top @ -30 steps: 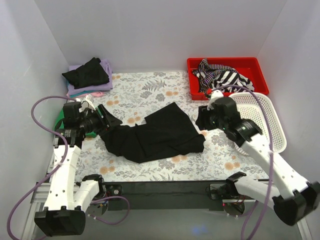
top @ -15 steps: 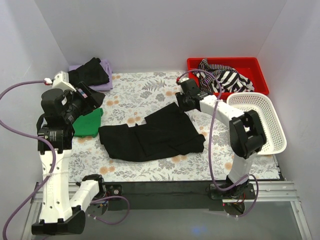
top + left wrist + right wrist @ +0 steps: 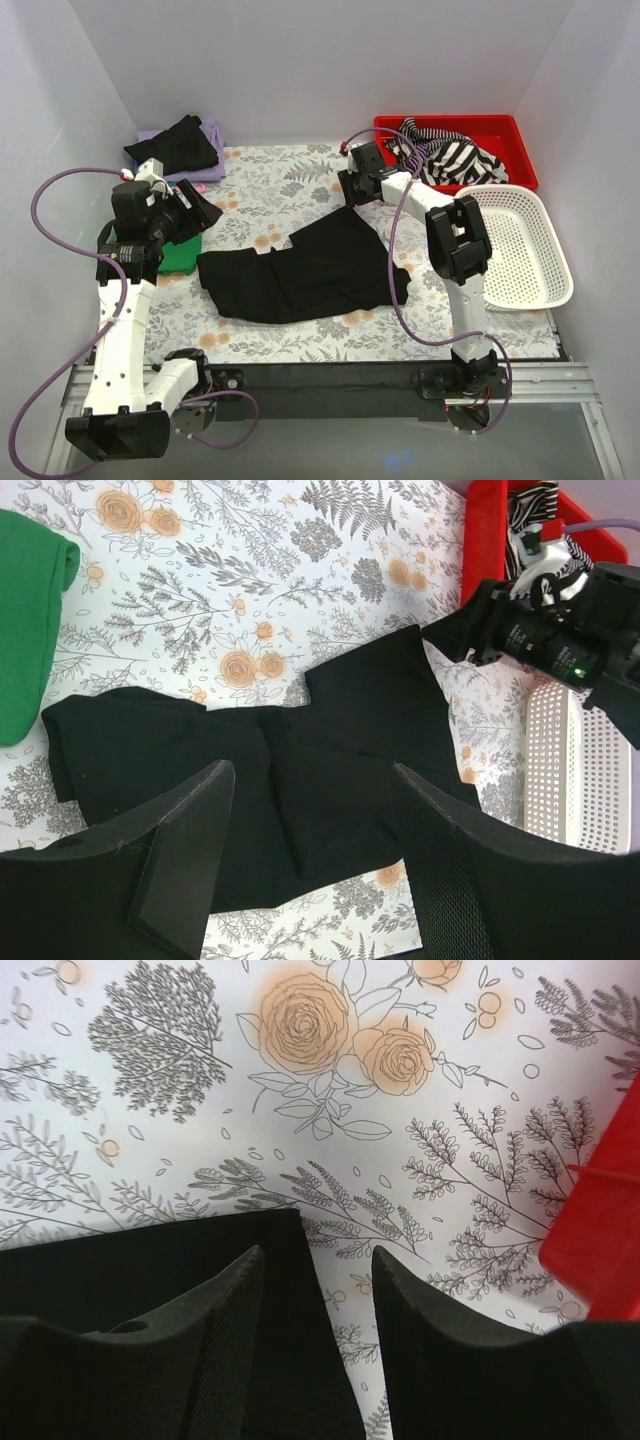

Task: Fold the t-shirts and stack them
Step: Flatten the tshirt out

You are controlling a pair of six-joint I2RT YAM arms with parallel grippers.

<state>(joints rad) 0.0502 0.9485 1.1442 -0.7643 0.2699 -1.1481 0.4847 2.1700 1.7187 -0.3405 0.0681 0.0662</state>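
Observation:
A black t-shirt (image 3: 310, 270) lies partly folded and rumpled in the middle of the floral table cover. My left gripper (image 3: 198, 214) is open and empty, raised over the table's left side, above a green shirt (image 3: 181, 256). In the left wrist view the open gripper (image 3: 312, 772) looks down on the black shirt (image 3: 250, 770), with the green shirt (image 3: 25, 630) at the left. My right gripper (image 3: 352, 192) is open at the black shirt's far corner. In the right wrist view, that corner (image 3: 150, 1260) lies just ahead of the gripper (image 3: 318, 1254)'s fingertips, nearer the left one.
A folded black shirt on a lilac one (image 3: 180, 148) sits at the back left, with a pink bit (image 3: 196, 187) beside it. A red bin (image 3: 500, 130) at the back right holds a striped shirt (image 3: 450, 155). A white mesh basket (image 3: 545, 290) stands at the right.
The left gripper left the shirt's left end, rose and drew back left, uncovering the green shirt. The right arm swung from the shirt's right edge to its far corner.

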